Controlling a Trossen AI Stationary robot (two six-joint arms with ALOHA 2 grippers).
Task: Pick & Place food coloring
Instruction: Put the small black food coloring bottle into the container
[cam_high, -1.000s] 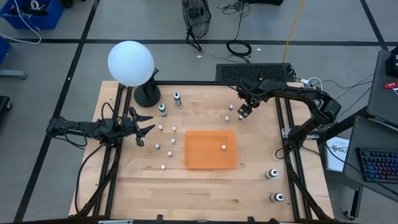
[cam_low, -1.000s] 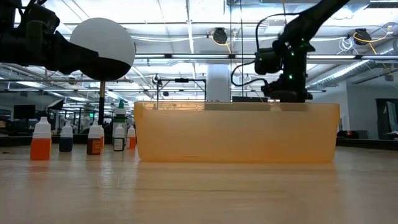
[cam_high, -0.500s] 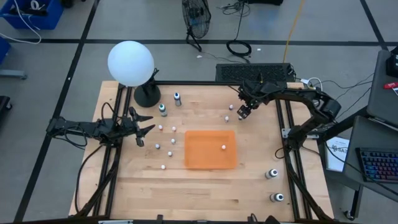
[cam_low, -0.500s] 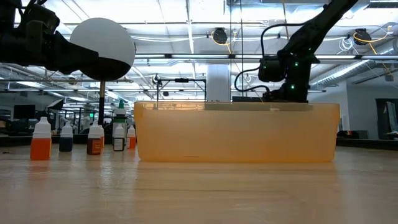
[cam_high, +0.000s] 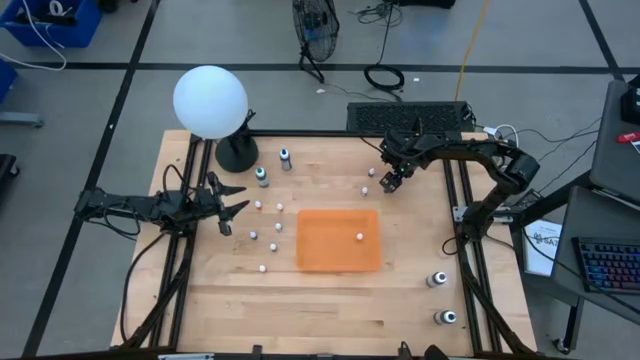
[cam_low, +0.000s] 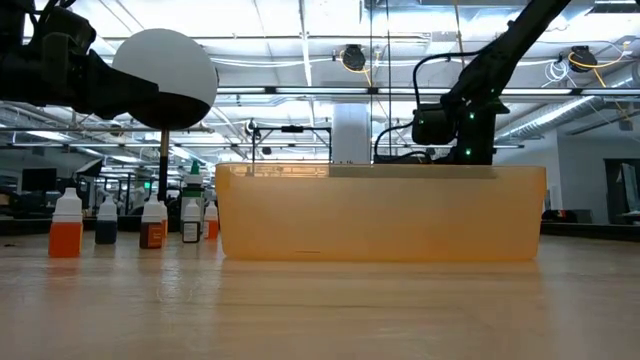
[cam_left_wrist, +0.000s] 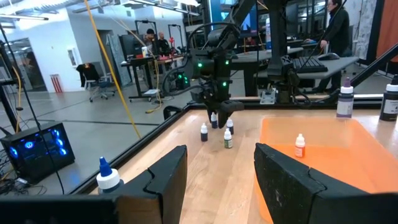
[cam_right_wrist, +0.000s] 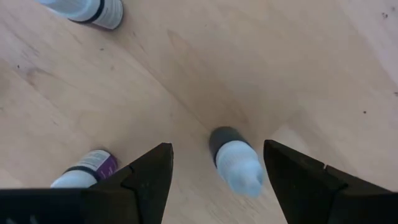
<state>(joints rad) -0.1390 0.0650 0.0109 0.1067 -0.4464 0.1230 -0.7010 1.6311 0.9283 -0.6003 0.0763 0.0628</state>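
My right gripper (cam_high: 389, 182) (cam_right_wrist: 217, 149) hovers open, pointing down, over the small bottles near the table's far edge, just beyond the orange tray (cam_high: 320, 250). A small dark-bodied, white-capped food coloring bottle (cam_right_wrist: 235, 158) stands on the wood between its two fingers, untouched. A purple-labelled bottle (cam_right_wrist: 87, 171) and another bottle (cam_right_wrist: 87, 9) stand close by. One bottle (cam_high: 359, 237) stands inside the tray. More white-capped bottles (cam_high: 265, 222) stand left of the tray, in front of my open left gripper (cam_high: 238, 198) (cam_left_wrist: 221, 149), which waits at the table's left side.
A big white globe on a black base (cam_high: 210, 100) stands at the far left corner, with two teal bottles (cam_high: 262, 176) beside it. Two larger bottles (cam_high: 436, 279) stand at the near right. In the low view the tray's wall (cam_low: 380, 215) hides the right fingers.
My right gripper has come down a little toward the bottles beyond the tray, its forearm dropping lower, with the fingers still apart. My left arm and the bottles have stayed in place.
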